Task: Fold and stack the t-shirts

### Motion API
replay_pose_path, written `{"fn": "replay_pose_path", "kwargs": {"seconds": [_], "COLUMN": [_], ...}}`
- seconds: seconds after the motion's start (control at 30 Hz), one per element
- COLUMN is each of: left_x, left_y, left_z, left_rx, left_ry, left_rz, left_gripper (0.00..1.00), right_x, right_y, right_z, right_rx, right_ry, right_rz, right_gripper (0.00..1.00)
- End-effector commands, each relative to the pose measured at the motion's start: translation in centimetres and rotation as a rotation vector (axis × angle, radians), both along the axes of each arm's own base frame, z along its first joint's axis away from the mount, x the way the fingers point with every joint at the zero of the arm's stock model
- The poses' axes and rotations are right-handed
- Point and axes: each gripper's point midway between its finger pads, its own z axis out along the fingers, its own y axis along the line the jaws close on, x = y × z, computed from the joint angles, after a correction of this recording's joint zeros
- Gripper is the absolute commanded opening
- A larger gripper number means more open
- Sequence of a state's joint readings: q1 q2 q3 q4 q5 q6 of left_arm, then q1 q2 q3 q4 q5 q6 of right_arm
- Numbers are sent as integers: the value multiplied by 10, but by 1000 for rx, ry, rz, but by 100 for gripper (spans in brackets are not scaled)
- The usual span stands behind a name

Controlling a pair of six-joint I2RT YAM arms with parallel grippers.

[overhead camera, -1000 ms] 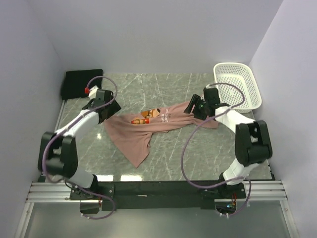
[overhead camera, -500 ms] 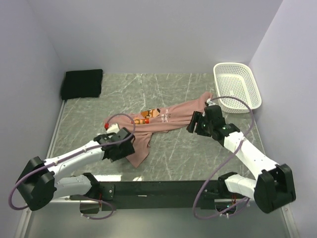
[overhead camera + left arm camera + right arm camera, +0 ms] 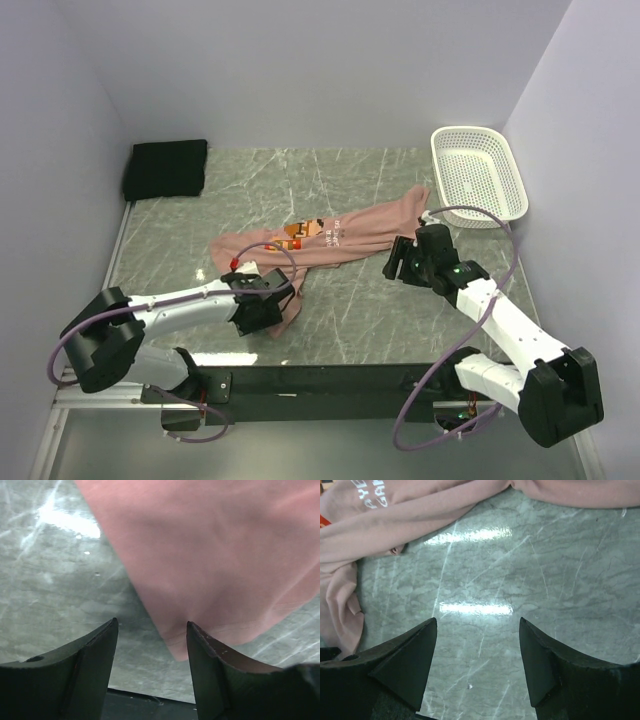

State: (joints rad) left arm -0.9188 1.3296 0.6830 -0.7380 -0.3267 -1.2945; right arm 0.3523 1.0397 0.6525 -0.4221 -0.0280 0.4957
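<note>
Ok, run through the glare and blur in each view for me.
Top external: even light, sharp, with a bright glare patch on the table's front edge at left. Left wrist: the pink t-shirt is close up and looks soft and smeared, and there is one bright glare patch on the table at upper left. Right wrist: two bright glare streaks lie across the table, and the shirt's lettering at upper left is only partly readable.

Item: pink t-shirt [image 3: 435, 502]. White lettering [image 3: 367, 494], block capitals in two lines, set at a slant, upper left of the right wrist view; cut by the frame edge, only partly legible, roughly "AYE" over "GA". Top view: the same lettering beside the cartoon print [image 3: 303, 232], centre of frame, too small to read.
</note>
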Motion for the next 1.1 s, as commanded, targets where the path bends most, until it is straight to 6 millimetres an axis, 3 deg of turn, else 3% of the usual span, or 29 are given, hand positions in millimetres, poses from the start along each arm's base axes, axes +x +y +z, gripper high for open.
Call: {"fn": "replay_pose_path", "kwargs": {"seconds": [0.0, 0.27, 0.4, 0.53, 0.6, 0.63, 0.67, 0.8, 0.9, 1.07], "left_x": [7, -13, -22, -28, -28, -28, -24, -8, 24, 42], "left_y": [-18, -15, -13, -6, -4, -3, -2, 14, 12, 41], "left_z": [9, -10, -16, -23, -23, -23, -20, 14, 71, 137], "left_rx": [-32, 21, 43, 76, 79, 80, 84, 149, 99, 42], "left_ry": [-14, 105, 156, 187, 186, 181, 155, 57, -95, -236], "left_rz": [-1, -17, -37, -44, -42, -42, -39, -18, 18, 57], "left_gripper": [63, 63, 57, 40, 22, 4, 1, 1, 1, 1], "right_x": [1, 3, 3, 3, 3, 2, 3, 3, 8, 25], "right_y": [-2, 0, 0, -1, -2, -2, -2, -18, -33, -58], "right_z": [0, -6, -6, -9, -11, -12, -13, -22, -28, -35], "right_rx": [-21, -21, -19, -23, -28, -32, -34, -118, -158, -58], "right_ry": [-23, -13, -13, -8, -1, 2, 5, 54, 84, 96], "right_rz": [9, 11, 9, 5, 1, 5, 4, -52, -107, -271], "right_gripper": [73, 73, 73, 73, 73, 73, 73, 73, 74, 75]}}
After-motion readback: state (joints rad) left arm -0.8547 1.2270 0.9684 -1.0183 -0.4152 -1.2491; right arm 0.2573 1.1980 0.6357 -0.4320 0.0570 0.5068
